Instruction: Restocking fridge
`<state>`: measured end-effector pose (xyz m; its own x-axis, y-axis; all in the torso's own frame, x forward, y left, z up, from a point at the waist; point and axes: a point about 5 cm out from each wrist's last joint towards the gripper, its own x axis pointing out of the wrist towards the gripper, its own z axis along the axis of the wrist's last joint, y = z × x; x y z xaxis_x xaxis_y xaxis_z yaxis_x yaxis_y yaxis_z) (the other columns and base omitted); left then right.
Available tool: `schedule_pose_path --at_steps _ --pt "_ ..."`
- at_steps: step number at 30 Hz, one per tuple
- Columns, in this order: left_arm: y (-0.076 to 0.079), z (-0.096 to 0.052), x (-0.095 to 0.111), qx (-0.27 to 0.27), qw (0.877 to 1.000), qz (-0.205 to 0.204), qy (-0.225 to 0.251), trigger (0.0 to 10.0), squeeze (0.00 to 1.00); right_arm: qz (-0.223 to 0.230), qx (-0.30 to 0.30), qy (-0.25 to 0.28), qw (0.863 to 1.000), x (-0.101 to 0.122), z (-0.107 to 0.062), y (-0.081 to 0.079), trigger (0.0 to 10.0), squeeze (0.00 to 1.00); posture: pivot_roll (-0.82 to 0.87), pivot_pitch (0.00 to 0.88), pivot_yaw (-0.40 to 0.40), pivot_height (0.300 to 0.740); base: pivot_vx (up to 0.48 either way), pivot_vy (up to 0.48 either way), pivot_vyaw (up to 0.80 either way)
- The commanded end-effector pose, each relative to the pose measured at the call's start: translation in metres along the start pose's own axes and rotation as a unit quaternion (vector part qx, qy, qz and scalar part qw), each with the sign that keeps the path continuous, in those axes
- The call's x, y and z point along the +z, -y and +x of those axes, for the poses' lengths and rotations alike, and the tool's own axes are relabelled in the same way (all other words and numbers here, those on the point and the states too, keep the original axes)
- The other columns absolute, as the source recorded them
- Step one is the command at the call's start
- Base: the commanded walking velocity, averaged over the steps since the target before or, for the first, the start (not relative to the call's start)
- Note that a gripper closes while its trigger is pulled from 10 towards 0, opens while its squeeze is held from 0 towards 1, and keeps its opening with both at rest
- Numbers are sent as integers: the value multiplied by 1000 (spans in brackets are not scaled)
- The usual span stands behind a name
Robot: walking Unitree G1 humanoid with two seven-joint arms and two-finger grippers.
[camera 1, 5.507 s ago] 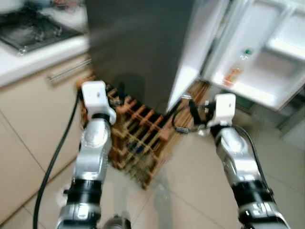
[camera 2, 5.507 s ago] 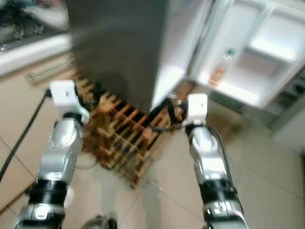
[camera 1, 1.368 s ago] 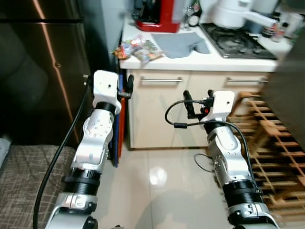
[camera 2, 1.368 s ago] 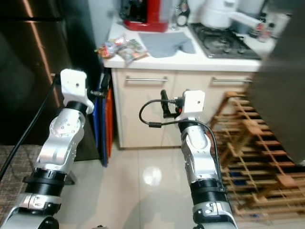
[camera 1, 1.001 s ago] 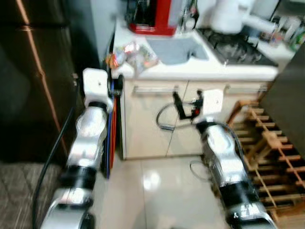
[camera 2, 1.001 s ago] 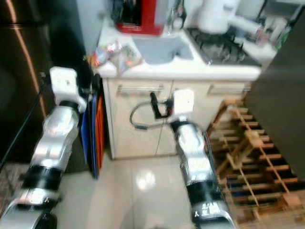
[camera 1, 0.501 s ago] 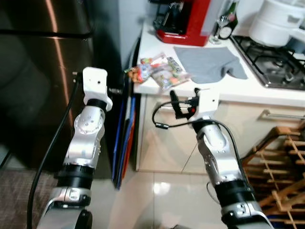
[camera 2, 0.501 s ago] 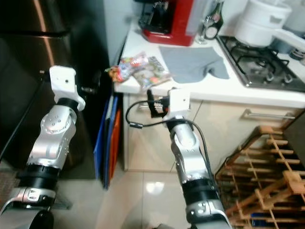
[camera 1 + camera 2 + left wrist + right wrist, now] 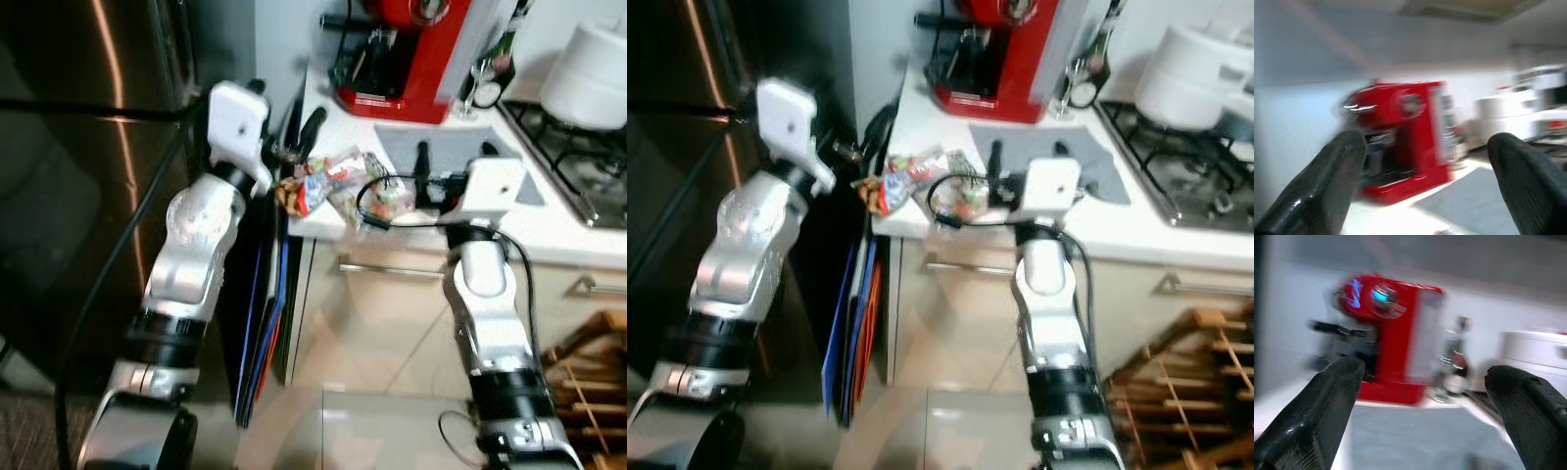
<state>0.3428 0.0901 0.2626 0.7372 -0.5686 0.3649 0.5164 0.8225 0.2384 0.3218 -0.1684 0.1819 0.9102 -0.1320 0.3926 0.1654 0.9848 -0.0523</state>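
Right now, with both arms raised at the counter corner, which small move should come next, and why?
Probably lower the left tool onto the pile of snack packets at the near corner of the counter. Both tools are open and hold nothing, and the packets lie nearer the left one, in front of the red coffee machine. The right tool hovers beside the same pile.
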Motion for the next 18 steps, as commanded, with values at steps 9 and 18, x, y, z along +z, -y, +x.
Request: schedule_pose_path --at_steps 9,18 --pt "-40 -1 -52 -34 984 -17 -172 10000 0 -10 -4 -58 998 -16 -27 30 10000 1000 -93 0 -43 740 0 0 0" --pt "-48 14 -51 -42 981 -11 -189 10000 0 -4 -12 -59 998 -13 -35 26 10000 1000 -130 0 -16 740 0 0 0"
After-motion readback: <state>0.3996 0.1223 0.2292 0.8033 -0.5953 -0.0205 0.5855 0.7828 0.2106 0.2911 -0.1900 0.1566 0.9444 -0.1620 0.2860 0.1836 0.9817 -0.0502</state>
